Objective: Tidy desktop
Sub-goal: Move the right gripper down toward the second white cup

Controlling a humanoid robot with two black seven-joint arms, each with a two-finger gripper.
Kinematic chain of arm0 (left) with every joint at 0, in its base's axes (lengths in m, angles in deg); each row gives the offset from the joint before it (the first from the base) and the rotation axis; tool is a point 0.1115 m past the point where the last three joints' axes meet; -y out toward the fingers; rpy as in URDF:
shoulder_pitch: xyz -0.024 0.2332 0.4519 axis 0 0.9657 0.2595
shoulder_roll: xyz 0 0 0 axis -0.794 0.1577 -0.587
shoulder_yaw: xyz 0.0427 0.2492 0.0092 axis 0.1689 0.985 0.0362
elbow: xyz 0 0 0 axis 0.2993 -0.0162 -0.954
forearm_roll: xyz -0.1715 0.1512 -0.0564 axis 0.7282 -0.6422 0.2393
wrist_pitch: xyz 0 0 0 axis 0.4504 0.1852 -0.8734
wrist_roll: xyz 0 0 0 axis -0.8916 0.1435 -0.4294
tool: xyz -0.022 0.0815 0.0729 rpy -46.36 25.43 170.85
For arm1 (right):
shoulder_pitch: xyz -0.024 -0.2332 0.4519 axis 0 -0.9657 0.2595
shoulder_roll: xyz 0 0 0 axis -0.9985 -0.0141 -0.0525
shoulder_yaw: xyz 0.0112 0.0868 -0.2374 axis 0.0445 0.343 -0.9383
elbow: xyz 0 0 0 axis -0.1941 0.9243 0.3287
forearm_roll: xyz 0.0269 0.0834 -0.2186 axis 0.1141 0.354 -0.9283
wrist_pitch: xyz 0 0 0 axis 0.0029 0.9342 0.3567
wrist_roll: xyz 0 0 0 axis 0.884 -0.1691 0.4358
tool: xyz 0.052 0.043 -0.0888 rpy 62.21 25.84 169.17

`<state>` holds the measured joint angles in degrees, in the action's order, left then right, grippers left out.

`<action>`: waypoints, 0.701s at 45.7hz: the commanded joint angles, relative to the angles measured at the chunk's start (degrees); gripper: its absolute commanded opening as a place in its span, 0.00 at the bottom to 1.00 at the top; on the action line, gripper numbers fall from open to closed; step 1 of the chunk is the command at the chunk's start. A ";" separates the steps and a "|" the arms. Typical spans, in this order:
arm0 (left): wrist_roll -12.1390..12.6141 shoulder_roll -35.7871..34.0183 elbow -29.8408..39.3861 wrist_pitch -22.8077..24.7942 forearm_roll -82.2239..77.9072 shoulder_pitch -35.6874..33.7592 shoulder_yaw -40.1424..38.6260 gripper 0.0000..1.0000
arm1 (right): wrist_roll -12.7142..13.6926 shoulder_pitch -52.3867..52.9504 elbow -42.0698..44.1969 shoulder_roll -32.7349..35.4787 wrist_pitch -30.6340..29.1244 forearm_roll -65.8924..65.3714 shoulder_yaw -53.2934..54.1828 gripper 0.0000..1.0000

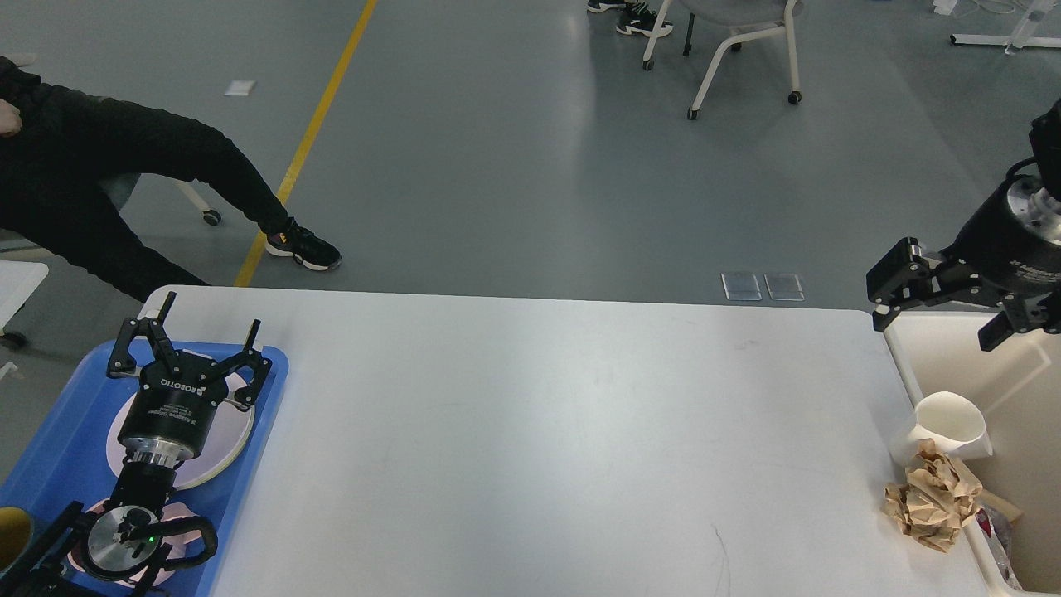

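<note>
White desktop (539, 439) beside right gripper (941, 319)

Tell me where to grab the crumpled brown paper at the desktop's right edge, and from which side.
Take the crumpled brown paper across its bulging middle, coming straight down from above with the right gripper, which hangs open nearby. It is an irregular wad with no handle, so a wide pinch probably holds best. The white cup and the beige bin's wall crowd its far and right sides.
</note>
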<state>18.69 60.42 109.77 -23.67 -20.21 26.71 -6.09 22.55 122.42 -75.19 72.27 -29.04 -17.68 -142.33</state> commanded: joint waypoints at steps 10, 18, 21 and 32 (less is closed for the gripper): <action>0.00 0.00 0.00 0.00 0.00 0.00 0.00 0.96 | 0.87 2.79 -2.29 -0.36 0.87 3.25 -7.50 1.00; 0.00 0.00 0.00 0.00 0.00 0.00 0.00 0.96 | -11.69 4.55 -1.94 -4.05 1.05 6.16 -16.82 1.00; 0.00 0.00 0.00 0.00 0.00 0.00 0.00 0.96 | -13.81 4.81 -1.94 -4.76 1.23 5.81 -18.24 1.00; 0.00 0.00 0.00 0.00 0.00 0.00 0.00 0.96 | -13.46 4.11 -1.06 -3.88 6.67 3.88 -18.76 1.00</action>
<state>18.69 60.42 109.78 -23.67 -20.21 26.71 -6.09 8.96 127.22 -76.85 67.71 -26.00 -12.72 -160.63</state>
